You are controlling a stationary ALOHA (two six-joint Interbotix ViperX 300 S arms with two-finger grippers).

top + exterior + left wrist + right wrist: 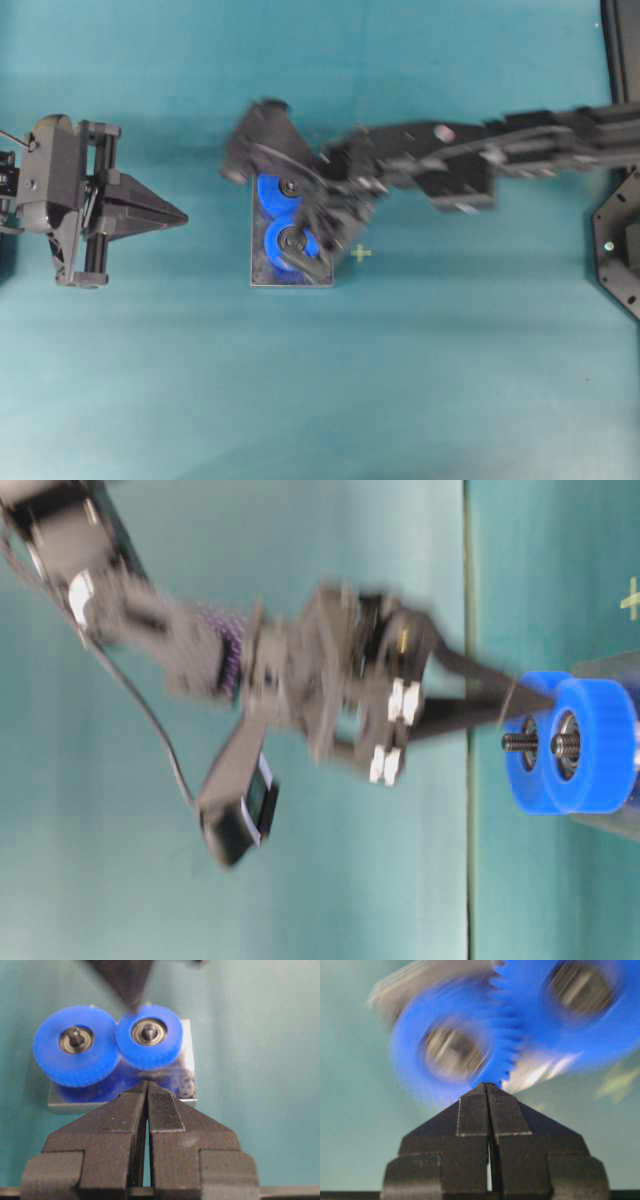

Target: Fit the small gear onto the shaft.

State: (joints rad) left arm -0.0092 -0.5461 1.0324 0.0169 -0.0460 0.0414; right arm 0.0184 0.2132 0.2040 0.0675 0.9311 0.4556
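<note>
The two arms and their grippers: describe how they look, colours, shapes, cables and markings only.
Both arms are black. The left gripper has ribbed black fingers tapering into a wedge, on a grey-black body with rails. The right gripper has the same triangular black fingers. In the table-level view the right arm shows small white blocks, a thin black cable and a boxy wrist camera.

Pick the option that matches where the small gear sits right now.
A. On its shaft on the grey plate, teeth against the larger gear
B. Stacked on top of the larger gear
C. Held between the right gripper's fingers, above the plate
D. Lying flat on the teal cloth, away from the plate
A: in the left wrist view the small gear sits on the shaft over the grey plate, teeth meeting the larger gear; the right gripper is shut and holds nothing.
</note>
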